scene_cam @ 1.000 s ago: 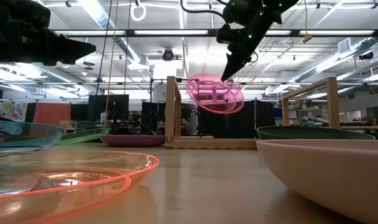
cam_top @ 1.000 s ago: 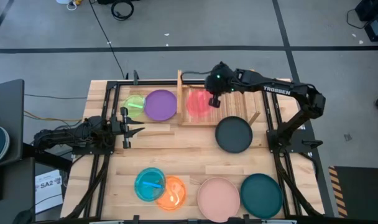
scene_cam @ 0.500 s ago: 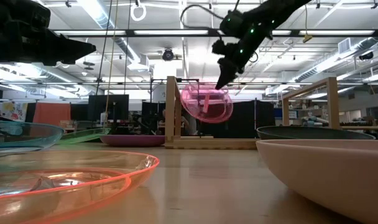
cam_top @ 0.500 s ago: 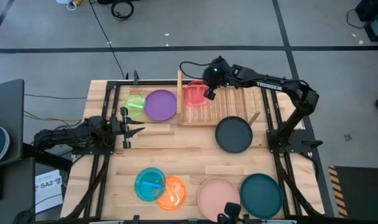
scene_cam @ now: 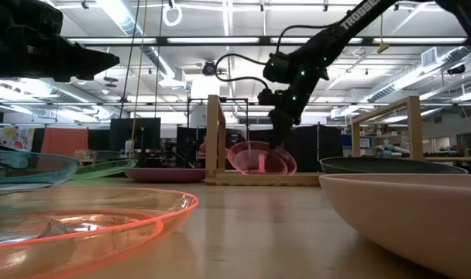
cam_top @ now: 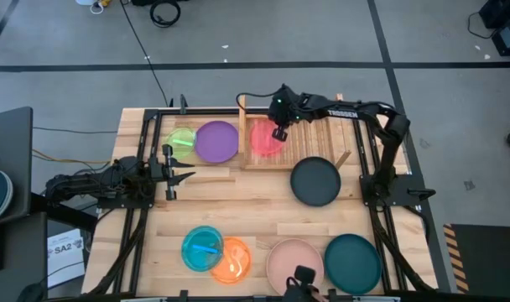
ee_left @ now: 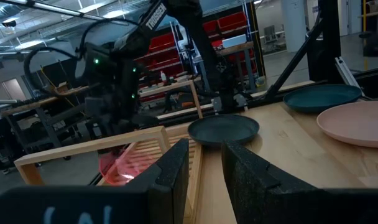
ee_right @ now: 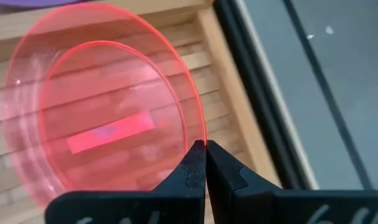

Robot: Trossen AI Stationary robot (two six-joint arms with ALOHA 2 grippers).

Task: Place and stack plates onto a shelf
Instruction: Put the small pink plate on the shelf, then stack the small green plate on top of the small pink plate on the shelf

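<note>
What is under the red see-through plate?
The shelf's wooden slats show right through the red plate, which the right gripper pinches by its rim. A pale strip shows through too; what it is, I cannot tell.

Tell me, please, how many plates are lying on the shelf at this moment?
0: the red plate is still held over the left end of the shelf, its rim pinched by the right gripper. Nothing seems hidden.

This is a robotics lab or workshop set in a large industrial hall. The low view shows a high ceiling with strip lights point(scene_cam: 127, 19), exposed ducts and pipes. The left wrist view shows red storage racks point(ee_left: 223, 34) and workbenches behind. From above, a plank surface point(cam_top: 238, 210) stands on a grey concrete floor point(cam_top: 238, 33) with marked lines and loose cables point(cam_top: 164, 12), and hazard-striped tape point(cam_top: 454, 260) lies at one corner.
</note>
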